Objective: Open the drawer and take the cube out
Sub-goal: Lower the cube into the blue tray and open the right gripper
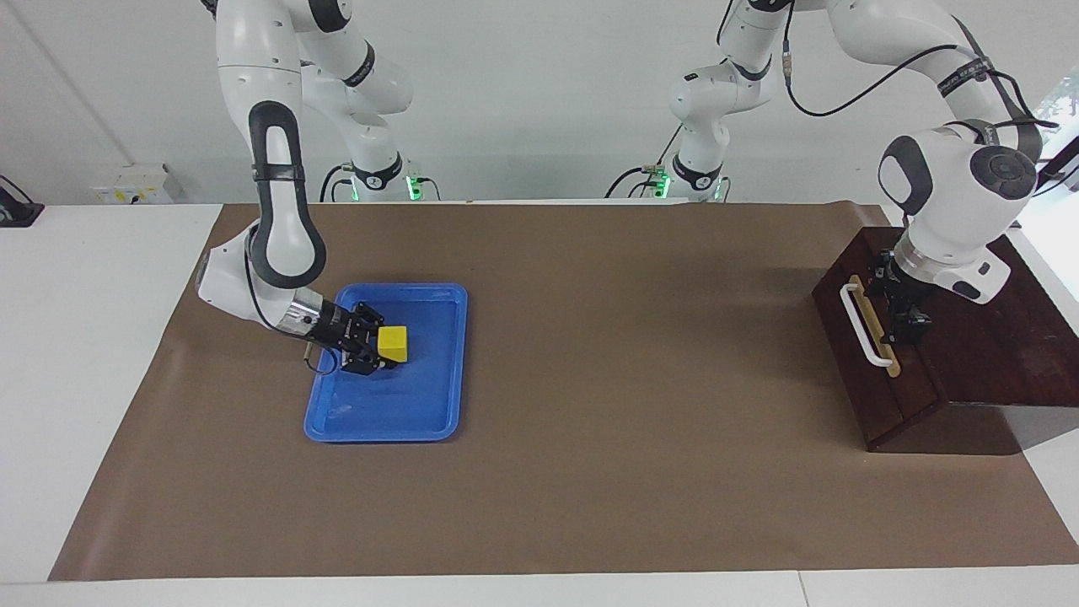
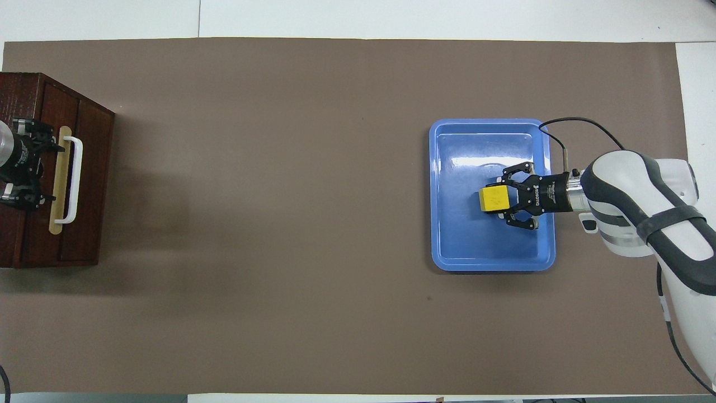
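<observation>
A: Where is the yellow cube (image 1: 393, 343) now?

B: Over the blue plastic tray (image 1: 438, 396), toward the right arm's end of the table. The right gripper (image 1: 381, 349) is clenched on it, reaching in low and at a slant from the tray's long edge. Whether the cube's underside touches the tray floor, I cannot tell from either view.

A: Why hold it that low and slanted?

B: My guess is that it is a set-down pose: the cube sits close to the tray bottom, so letting go would drop it hardly at all. The grip is on the cube's rear part, which leaves most of the yellow face sticking out ahead of the fingers.

A: And the drawer (image 1: 868, 371)?

B: It looks pushed flush into the dark wooden box (image 1: 995, 346), at the left arm's end of the table. No pale interior shows. The white bar handle (image 1: 858, 322) on its tan strip is free; nothing grips it.

A: So what is the left gripper (image 1: 909, 324) doing?

B: It hangs above the box top just beside the handle strip, jaws released and holding nothing. It seems to be waiting there, near the front it works on.

A: How far along, then?

B: The cube is out of the drawer; what remains, I judge, is only releasing it in the tray.
</observation>
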{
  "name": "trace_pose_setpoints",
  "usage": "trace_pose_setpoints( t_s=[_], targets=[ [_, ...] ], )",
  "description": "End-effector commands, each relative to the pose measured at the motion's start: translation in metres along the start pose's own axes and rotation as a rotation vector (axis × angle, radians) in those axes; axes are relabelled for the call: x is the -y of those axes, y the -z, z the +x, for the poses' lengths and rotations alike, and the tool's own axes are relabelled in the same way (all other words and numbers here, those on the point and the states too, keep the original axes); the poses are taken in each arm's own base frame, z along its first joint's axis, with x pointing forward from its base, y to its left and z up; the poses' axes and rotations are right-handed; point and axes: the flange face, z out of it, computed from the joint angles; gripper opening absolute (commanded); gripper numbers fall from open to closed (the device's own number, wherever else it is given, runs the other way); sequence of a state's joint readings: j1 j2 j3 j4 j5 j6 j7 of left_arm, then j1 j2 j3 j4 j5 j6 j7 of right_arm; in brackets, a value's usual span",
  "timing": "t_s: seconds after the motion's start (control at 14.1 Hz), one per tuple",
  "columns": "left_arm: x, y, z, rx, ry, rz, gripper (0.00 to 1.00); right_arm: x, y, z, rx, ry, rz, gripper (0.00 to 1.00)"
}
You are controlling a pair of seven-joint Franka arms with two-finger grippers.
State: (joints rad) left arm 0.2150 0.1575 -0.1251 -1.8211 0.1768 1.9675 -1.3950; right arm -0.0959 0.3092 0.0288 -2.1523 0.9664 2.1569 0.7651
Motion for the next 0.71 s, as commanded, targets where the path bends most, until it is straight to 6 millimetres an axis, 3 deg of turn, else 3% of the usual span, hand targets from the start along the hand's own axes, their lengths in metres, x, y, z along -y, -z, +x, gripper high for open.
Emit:
trace_pose_setpoints(
  t_s=[0.0,0.07,0.21,0.43,0.64],
  targets=[
    [-0.004,0.032,-0.013,-0.027,-0.061,-0.020,1.00,-0.008,-0.007,-0.002,-0.011,-0.016,0.008,0.68],
    [-0.008,0.047,-0.022,-0.023,-0.106,-0.023,1.00,-0.008,-0.007,-0.002,-0.011,-0.016,0.008,0.70],
    [-0.007,0.067,-0.038,0.005,-0.250,-0.022,1.00,-0.007,-0.006,-0.003,-0.013,-0.012,0.009,0.91],
    [0.004,0.101,-0.048,0.071,-0.435,-0.100,1.00,-0.005,-0.004,-0.007,-0.007,-0.016,0.007,1.00],
    [0.013,0.114,-0.066,0.067,-0.683,-0.094,1.00,0.011,0.007,-0.029,0.003,-0.061,0.013,1.00]
  ],
)
